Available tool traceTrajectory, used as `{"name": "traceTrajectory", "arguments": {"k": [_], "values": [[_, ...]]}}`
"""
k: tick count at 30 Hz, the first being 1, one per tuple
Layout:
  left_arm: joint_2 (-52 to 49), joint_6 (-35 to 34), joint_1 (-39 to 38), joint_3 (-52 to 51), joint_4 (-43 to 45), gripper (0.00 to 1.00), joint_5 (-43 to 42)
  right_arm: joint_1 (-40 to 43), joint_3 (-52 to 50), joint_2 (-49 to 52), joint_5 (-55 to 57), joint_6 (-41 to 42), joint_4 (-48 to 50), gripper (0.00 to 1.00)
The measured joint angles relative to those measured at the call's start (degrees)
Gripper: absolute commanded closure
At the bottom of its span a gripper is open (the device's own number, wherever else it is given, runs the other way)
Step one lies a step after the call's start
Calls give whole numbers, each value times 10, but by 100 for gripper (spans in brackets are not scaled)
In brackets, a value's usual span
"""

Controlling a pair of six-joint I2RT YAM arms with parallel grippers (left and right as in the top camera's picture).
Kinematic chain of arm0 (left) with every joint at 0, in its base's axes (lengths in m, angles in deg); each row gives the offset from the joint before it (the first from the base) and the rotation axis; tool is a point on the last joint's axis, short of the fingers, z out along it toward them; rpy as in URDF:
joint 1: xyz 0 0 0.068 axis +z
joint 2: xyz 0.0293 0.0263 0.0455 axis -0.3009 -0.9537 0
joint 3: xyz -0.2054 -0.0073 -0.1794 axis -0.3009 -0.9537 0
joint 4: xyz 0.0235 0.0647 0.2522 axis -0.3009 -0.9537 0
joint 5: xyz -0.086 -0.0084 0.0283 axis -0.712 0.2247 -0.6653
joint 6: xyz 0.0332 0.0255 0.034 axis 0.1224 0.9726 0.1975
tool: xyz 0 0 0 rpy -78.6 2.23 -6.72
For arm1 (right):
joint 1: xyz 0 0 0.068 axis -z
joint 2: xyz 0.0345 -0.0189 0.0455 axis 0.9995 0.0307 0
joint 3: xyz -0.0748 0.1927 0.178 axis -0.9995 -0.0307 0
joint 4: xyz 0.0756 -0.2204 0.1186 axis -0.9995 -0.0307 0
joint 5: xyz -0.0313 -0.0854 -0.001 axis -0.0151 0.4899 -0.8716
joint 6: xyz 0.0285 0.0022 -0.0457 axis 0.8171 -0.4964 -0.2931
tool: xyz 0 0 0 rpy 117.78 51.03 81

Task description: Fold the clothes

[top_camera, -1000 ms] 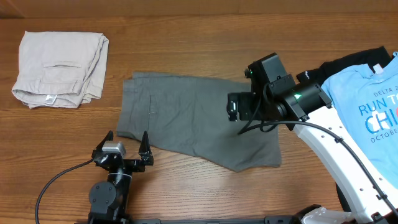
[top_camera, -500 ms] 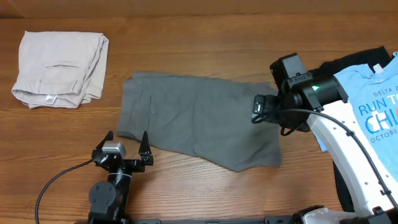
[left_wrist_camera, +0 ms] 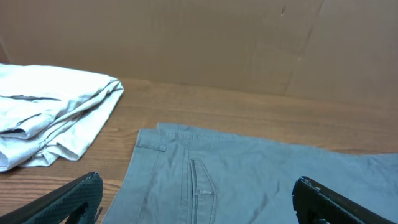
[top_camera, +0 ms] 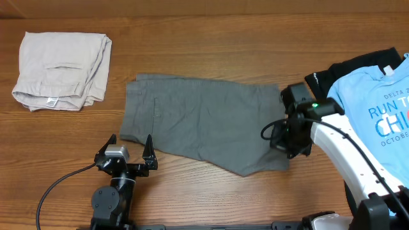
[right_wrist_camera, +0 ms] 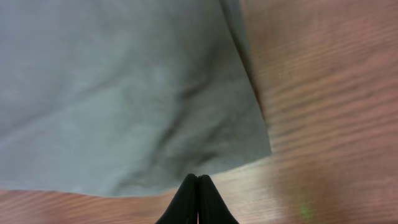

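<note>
- Overhead: the grey shorts (top_camera: 204, 124) lie spread flat in the middle of the table (top_camera: 211, 38), with the waistband to the left.
- The beige shorts (top_camera: 61, 70) sit folded at the far left corner, well apart from the grey pair.
- At the right edge lies a blue T-shirt (top_camera: 377, 112) with printed letters, on top of a black garment (top_camera: 345, 67).
- The left gripper (top_camera: 130, 148) stands near the front edge of the table, just beside the grey shorts' near left corner. Its fingers are spread wide, with nothing between them.
- The right gripper (top_camera: 287, 139) hangs over the right edge of the grey shorts. Its wrist hides the fingers here, so this view does not show how they stand.
- Left wrist: both fingers (left_wrist_camera: 68, 202) show at the lower corners, far apart.
- Between and beyond them lie the grey shorts (left_wrist_camera: 249, 180), with a slit pocket (left_wrist_camera: 200, 180) running crosswise.
- The beige shorts (left_wrist_camera: 50, 124) lie rumpled at the left, and a brown wall (left_wrist_camera: 217, 37) stands behind the table.
- Right wrist: the view is somewhat blurred.
- The grey shorts (right_wrist_camera: 124, 93) fill the upper left, with bare table (right_wrist_camera: 323, 93) to the right and below.
- The right gripper (right_wrist_camera: 198, 186) points at the table just off the cloth's hem. Its two black tips are pressed together and hold nothing.
</note>
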Motion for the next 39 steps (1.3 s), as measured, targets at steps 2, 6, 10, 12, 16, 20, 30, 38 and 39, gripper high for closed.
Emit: {"name": "traceTrajectory", "arguments": {"k": [2, 6, 10, 12, 16, 20, 30, 38, 39], "values": [[0, 0, 0, 0, 0, 0, 0, 0, -28, 0, -7, 4, 20, 96], [0, 0, 0, 0, 0, 0, 0, 0, -87, 0, -24, 9, 65, 96], [0, 0, 0, 0, 0, 0, 0, 0, -117, 0, -37, 10, 97, 96], [0, 0, 0, 0, 0, 0, 0, 0, -129, 0, -45, 10, 110, 96], [0, 0, 0, 0, 0, 0, 0, 0, -151, 0, -54, 18, 139, 96], [0, 0, 0, 0, 0, 0, 0, 0, -168, 0, -57, 27, 172, 96], [0, 0, 0, 0, 0, 0, 0, 0, -174, 0, -43, 70, 226, 96], [0, 0, 0, 0, 0, 0, 0, 0, -118, 0, -38, 72, 129, 85], [0, 0, 0, 0, 0, 0, 0, 0, -97, 0, -38, 71, 108, 85]]}}
